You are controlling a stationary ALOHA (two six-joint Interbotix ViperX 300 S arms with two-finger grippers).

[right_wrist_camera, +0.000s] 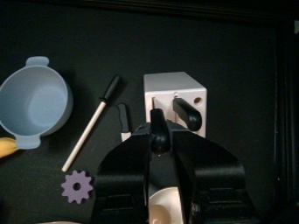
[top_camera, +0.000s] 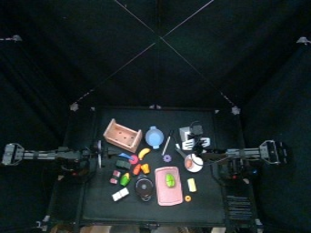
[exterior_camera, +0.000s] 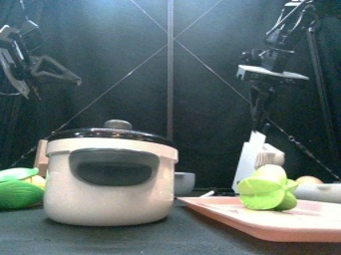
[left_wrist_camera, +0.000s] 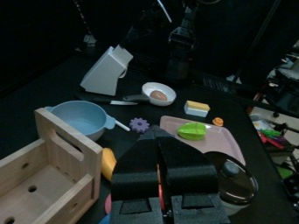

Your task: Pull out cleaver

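A white knife block [right_wrist_camera: 174, 93] stands on the black table, also seen in the top view [top_camera: 188, 136] and the left wrist view [left_wrist_camera: 107, 70]. Black handles stick out of its slots. The thickest handle [right_wrist_camera: 184, 111] looks like the cleaver's, and its blade is hidden inside the block. My right gripper [right_wrist_camera: 158, 133] is just in front of the block, closed around a black handle. My left gripper [left_wrist_camera: 158, 164] hangs shut and empty over the table's left side, near a wooden crate [left_wrist_camera: 41, 171].
A loose knife [right_wrist_camera: 93, 122] lies beside the block, with a blue bowl [right_wrist_camera: 33, 96] and a purple gear [right_wrist_camera: 77, 185] near it. A white frying pan holding an egg [left_wrist_camera: 158, 93], a pink cutting board [left_wrist_camera: 222, 144] and a large pot [exterior_camera: 114, 174] crowd the table.
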